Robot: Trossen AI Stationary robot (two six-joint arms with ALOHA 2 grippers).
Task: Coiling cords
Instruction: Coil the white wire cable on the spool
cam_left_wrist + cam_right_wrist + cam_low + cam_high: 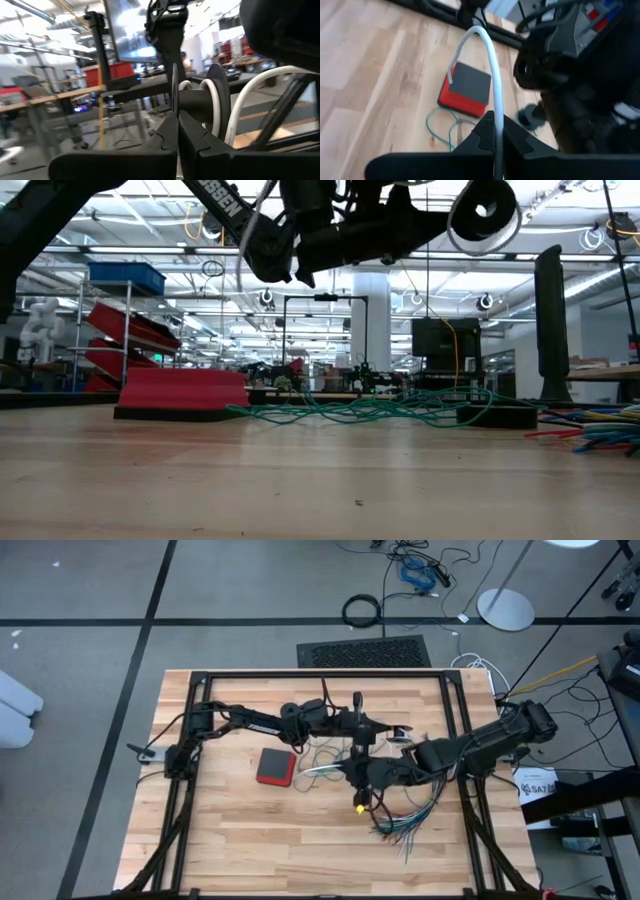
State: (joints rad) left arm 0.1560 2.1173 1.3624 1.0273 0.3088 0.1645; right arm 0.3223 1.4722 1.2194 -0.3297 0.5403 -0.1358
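Observation:
A round black-and-white spool [216, 97], with white cord [212, 102] wound on its hub, hangs high above the table, also seen in the low view [483, 215]. My left gripper [178, 127] [382, 728] is shut on it over the table's middle. My right gripper [495, 132] [354, 775], just nearer the front edge, is shut on the white cord [490, 65]. The teal-green cord [370, 406] [322, 766] lies in loose loops on the table under both grippers. My left gripper pinches the thin rim of one spool flange [174, 102] between its two fingers, edge-on. The fingers come about level from the table's left. The spool is lifted clear, its axis lying level. My right gripper pinches the white cord [496, 112] between its two fingers, slanting down from the right. The cord runs out forward along the fingers and arcs up. Its free end [451, 77] hangs in the air above the red box, clear of the table.
A red box with a black top [275, 767] [465, 90] lies left of the grippers. A fanned bundle of multicoloured wires [402, 825] [590, 430] spreads toward the front right. A small black ring [530, 116] lies on the wood. Black frame rails [320, 673] border the table.

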